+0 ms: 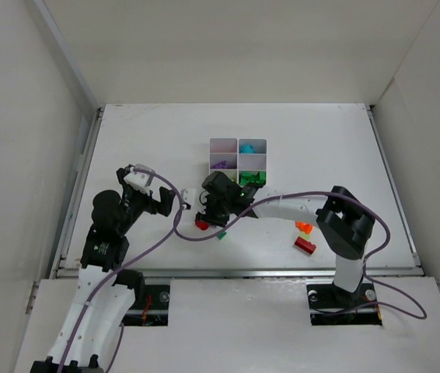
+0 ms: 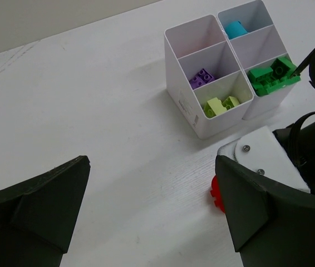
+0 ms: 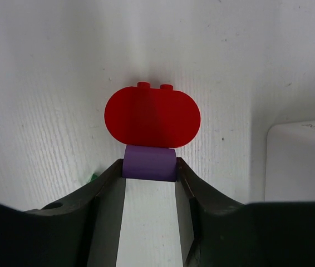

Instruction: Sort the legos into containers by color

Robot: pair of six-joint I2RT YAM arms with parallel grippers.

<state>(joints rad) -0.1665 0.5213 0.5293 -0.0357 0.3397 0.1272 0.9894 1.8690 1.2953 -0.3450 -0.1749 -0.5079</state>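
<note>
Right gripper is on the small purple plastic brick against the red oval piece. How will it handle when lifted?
The small purple plastic brick looks rigid, so the right gripper should not deform it. Held only at the fingertips, its smooth rounded face may slip or twist. It touches the red oval piece, which might topple.

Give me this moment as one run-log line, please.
left gripper open above table | right gripper shut on purple brick, next to rounded red brick | tray holds purple, cyan, green, yellow-green | orange brick loose on table

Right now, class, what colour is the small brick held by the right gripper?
Purple; the brick shows best in the right wrist view.
</note>
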